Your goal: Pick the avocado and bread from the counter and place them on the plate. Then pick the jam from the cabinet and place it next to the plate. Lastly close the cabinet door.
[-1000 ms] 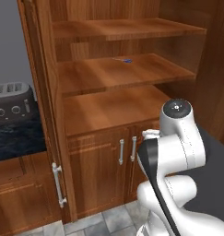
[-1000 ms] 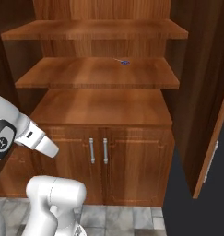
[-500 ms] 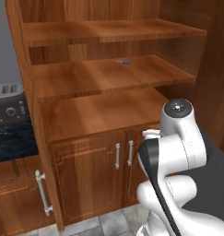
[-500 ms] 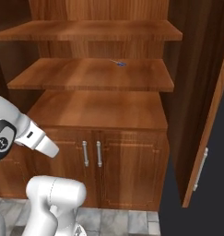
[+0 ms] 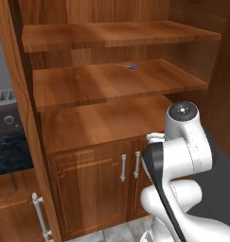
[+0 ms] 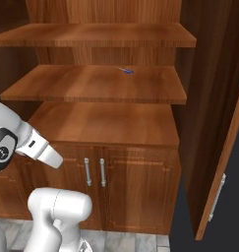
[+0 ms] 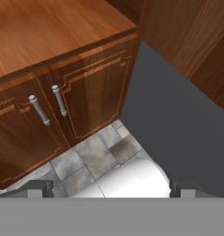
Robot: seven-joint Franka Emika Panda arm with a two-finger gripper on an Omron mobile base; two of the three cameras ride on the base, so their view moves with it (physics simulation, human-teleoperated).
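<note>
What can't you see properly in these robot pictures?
- Small blue thing on the middle shelf: too tiny to name, both base views.
- Cabinet door: cut off by the right edge, right base view.
- Toaster-like appliance: cut off by the left edge, left base view.
- Pincer: just the tips peek up, hand view.

Both base views face the cabinet (image 5: 107,85); hand view looks floorward.
</note>
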